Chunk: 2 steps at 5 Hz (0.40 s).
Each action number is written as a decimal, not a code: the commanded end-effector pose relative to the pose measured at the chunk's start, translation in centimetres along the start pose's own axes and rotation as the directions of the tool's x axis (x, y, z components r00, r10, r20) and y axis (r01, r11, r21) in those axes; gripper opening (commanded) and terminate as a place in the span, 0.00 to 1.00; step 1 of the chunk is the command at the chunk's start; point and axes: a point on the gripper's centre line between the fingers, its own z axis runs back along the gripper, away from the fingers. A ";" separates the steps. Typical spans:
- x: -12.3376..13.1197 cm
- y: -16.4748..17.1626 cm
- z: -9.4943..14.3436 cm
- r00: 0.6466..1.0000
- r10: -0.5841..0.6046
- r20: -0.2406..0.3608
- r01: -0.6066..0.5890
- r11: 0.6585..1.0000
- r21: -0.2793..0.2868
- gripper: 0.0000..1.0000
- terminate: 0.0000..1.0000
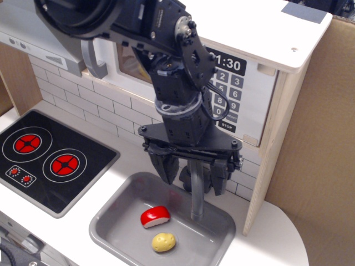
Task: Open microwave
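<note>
The microwave (247, 83) sits on the upper shelf in a pale wooden box, with a black clock display (226, 65) reading 1:30 and a grey keypad (227, 100). Its white door has a clear window (130, 64) and a grey bar handle (93, 60) at its left end. The arm hides much of the door, which looks shut against the box. My gripper (193, 176) points down, below the microwave and above the sink. It is open and empty, with its black fingers (166, 166) on either side of the grey tap post.
A grey sink (111, 219) holds a red and white toy food (155, 216) and a yellow one (163, 241). A grey tap post (196, 199) rises at the sink's back. A black hob (47, 155) with red rings lies left. A cardboard wall (316, 144) stands right.
</note>
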 end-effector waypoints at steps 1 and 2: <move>0.0 0.0 0.0 1.000 0.000 0.000 0.000 1.000 0.000 1.00 0.00; 2.2 3.7 1.3 0.998 -0.002 0.066 0.003 1.000 -0.010 1.00 0.00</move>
